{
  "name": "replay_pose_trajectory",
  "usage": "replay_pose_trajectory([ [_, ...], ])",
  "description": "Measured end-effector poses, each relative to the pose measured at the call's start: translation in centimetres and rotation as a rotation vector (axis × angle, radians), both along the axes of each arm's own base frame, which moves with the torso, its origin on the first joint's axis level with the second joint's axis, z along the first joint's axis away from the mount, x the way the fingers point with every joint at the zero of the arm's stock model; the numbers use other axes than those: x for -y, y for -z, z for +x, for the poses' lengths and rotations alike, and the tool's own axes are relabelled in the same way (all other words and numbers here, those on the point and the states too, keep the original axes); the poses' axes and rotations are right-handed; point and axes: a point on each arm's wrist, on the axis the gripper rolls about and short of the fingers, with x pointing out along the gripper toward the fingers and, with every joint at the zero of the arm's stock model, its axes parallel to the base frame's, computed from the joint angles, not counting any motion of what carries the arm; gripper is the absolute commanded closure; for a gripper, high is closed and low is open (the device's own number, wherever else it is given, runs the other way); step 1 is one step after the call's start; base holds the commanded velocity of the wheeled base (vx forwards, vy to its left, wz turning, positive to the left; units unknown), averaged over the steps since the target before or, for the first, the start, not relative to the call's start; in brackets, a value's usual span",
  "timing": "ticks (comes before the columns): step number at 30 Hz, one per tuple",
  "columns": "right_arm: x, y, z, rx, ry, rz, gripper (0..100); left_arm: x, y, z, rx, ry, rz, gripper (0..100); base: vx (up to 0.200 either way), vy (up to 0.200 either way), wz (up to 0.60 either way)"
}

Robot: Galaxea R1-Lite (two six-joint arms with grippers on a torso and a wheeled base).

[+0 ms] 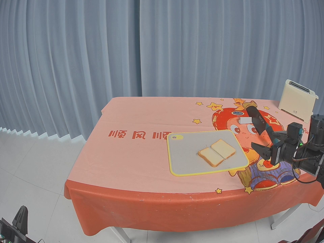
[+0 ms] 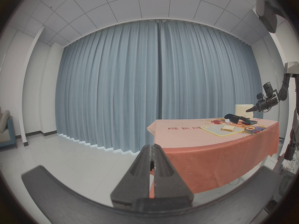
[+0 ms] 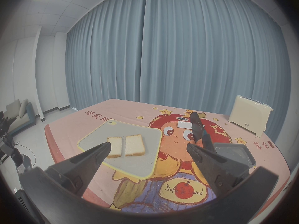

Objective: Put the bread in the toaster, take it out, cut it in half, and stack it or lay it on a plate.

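Observation:
Two cut halves of bread [image 1: 216, 152] [image 3: 126, 145] lie side by side on a grey cutting board [image 1: 189, 156] [image 3: 140, 165] with a yellow rim. A black-bladed knife [image 1: 257, 121] [image 3: 198, 130] with a teal handle lies to the right of the board. The cream toaster [image 1: 297, 100] [image 3: 251, 115] stands at the table's far right corner. My right gripper [image 1: 265, 146] [image 3: 149, 147] hovers open and empty above the table's right side, near the knife's handle. My left gripper [image 2: 152, 159] [image 1: 20, 220] is shut on nothing, low and well off the table's left front.
A dark grey tray [image 3: 234, 153] sits under the knife's handle. A small white card [image 1: 245, 120] lies by the blade's tip. The orange printed cloth [image 1: 135, 159] has bare room left of the board; grey curtains hang behind.

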Motion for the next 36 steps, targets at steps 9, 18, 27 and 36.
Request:
replay_pose_trajectory([
  [9,-0.2,0.3,0.0,-0.012,-0.009,-0.005,0,0.0,0.0,0.0,0.000,0.000,0.000,100,0.000,0.000,0.00],
  [18,-0.3,0.6,0.2,-0.024,-0.014,-0.007,0,0.0,0.0,0.0,0.000,0.000,0.000,100,0.000,0.000,0.00],
  [27,-0.8,0.6,0.8,-0.026,-0.019,-0.010,0,0.0,0.0,0.0,0.000,0.000,0.000,100,0.000,0.000,0.00],
  [36,-1.3,0.4,1.9,-0.018,-0.021,-0.009,0,0.0,0.0,0.0,0.000,0.000,0.000,100,0.000,0.000,0.00],
])
